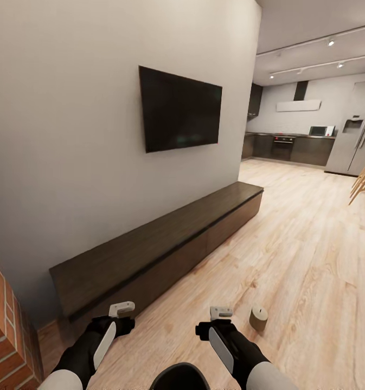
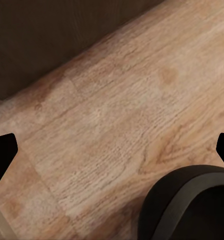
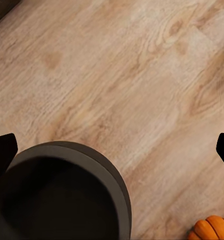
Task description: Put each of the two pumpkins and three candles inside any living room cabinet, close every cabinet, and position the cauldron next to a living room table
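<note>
The candle [image 1: 258, 317] stands upright on the floor just right of the right tool [image 1: 221, 312]; both tools' jaws stand apart, empty

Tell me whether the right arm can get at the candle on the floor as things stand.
Probably yes: the candle lies on bare floor just beside the right gripper, nothing between them, though the arm must reach down.

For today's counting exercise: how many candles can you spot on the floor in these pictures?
1. A beige candle stands on the wood floor just beyond the right claw, away from the cabinet. Others may lie outside the views.
</note>
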You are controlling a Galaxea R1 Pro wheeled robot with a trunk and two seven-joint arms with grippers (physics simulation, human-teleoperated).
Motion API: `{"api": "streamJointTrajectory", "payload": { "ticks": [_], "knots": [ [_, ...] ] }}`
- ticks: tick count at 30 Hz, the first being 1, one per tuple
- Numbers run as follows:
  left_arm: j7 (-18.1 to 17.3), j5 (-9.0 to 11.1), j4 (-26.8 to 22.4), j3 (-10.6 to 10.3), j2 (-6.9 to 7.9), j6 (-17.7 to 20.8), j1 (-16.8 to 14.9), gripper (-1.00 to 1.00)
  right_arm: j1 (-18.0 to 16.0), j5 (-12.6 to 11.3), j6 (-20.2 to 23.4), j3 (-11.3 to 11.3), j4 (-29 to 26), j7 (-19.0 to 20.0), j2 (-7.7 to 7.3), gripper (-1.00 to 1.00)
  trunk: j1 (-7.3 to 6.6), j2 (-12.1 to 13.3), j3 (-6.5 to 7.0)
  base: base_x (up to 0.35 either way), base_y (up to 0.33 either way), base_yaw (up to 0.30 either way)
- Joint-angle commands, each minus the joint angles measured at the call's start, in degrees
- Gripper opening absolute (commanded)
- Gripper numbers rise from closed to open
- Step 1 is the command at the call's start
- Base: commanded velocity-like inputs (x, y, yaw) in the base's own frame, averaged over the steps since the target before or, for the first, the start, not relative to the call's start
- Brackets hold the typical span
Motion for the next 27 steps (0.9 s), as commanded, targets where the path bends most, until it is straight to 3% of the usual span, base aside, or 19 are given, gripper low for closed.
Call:
{"api": "streamJointTrajectory", "payload": {
  "ticks": [1,27],
  "knots": [
    [0.35,0.61,-0.09,0.13,-0.03,0.26,-0.02,1.0,-0.04,-0.45,0.18,0.19,-0.05,-0.49,0.0,1.0,0.22,-0.44,-0.24,0.0,0.0,0.0],
    [0.7,0.52,-0.69,0.11,0.09,0.26,-0.02,1.0,-0.04,-0.45,-0.29,0.16,0.09,-0.4,0.0,1.0,5.93,-10.87,-4.91,0.0,0.0,0.0]
  ]
}}
